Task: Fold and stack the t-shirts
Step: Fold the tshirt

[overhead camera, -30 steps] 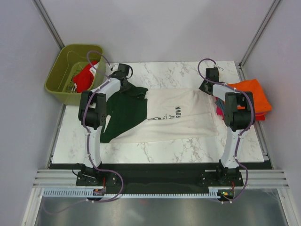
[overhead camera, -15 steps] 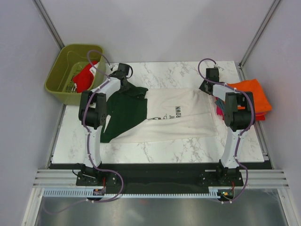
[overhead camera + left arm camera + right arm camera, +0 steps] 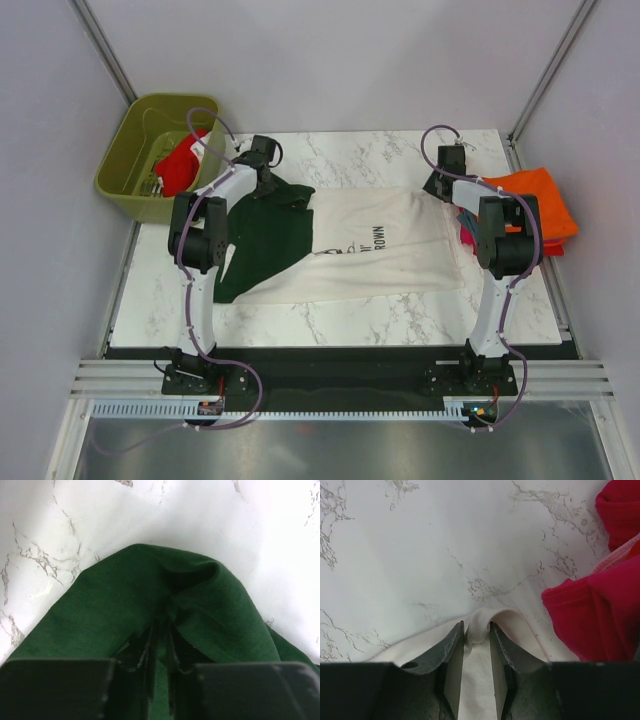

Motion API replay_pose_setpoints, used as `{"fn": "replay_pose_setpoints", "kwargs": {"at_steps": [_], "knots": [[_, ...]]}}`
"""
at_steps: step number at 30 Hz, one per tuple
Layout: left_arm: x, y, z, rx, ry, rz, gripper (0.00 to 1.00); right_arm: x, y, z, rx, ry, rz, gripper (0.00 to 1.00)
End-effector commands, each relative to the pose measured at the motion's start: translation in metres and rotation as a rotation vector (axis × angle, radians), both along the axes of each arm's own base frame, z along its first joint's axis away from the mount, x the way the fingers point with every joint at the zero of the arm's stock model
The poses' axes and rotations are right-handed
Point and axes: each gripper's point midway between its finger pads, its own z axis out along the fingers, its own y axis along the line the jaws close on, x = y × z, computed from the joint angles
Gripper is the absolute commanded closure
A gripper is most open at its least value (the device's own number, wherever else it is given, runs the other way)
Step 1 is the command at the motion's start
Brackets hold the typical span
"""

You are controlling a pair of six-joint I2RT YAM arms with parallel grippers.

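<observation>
The cream t-shirt [image 3: 370,245] lies spread across the middle of the marble surface [image 3: 360,155]. Its print faces up and its green sleeve [image 3: 262,235] is bunched at the left end. Its near side is already folded over; by my reading the arms are just taking its two far corners to begin another fold.

The left end effector [image 3: 160,630] sits on the far edge of the green cloth. Its fingers stand close together with a dark ridge of fabric pinched between them. The right end effector [image 3: 476,629] is part open around a small fold of cream cloth at the far right corner, and that fold stands up between its fingers [image 3: 454,645].

An orange t-shirt [image 3: 545,200] lies at the right edge of the surface. A pink-red t-shirt [image 3: 590,615] lies just beside the right fingers. A red t-shirt [image 3: 180,165] waits in the olive bin [image 3: 125,160] off the far left corner.

Both grips look shallow. The right one would hold only a narrow tuck near the hem, so a quick pull could strip it free. The left one is deep in crumpled sleeve and may have caught a single layer, leaving the body behind. If one corner rises ahead of the other, the cloth would skew and the fold would land crooked. A sideways drag on the right could also snag the pink-red t-shirt and disturb what lies there.
</observation>
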Motion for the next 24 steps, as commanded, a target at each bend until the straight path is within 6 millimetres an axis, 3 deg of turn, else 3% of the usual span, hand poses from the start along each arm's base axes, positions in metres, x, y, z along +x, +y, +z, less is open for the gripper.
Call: {"fn": "replay_pose_setpoints", "kwargs": {"at_steps": [1,3,10,17,23,24], "knots": [[-0.001,0.006,-0.008,0.026,0.039,-0.014,0.85,0.007,0.001,0.031,0.018,-0.078,-0.007,0.66],[0.004,0.007,0.000,0.034,0.022,-0.007,0.98,0.007,0.000,0.031,0.017,-0.078,-0.006,0.65],[0.017,0.010,0.048,0.055,-0.072,-0.006,0.98,0.013,-0.002,0.037,0.012,-0.086,-0.008,0.69],[0.016,0.000,0.078,0.008,-0.117,-0.036,0.98,0.012,-0.005,0.042,0.007,-0.082,-0.009,0.98],[0.000,-0.005,0.090,-0.015,-0.115,-0.049,0.98,0.010,-0.003,0.048,0.010,-0.080,0.007,1.00],[-0.002,-0.005,0.100,-0.022,-0.129,-0.050,0.98,0.009,-0.003,0.048,0.010,-0.080,0.009,1.00]]}}
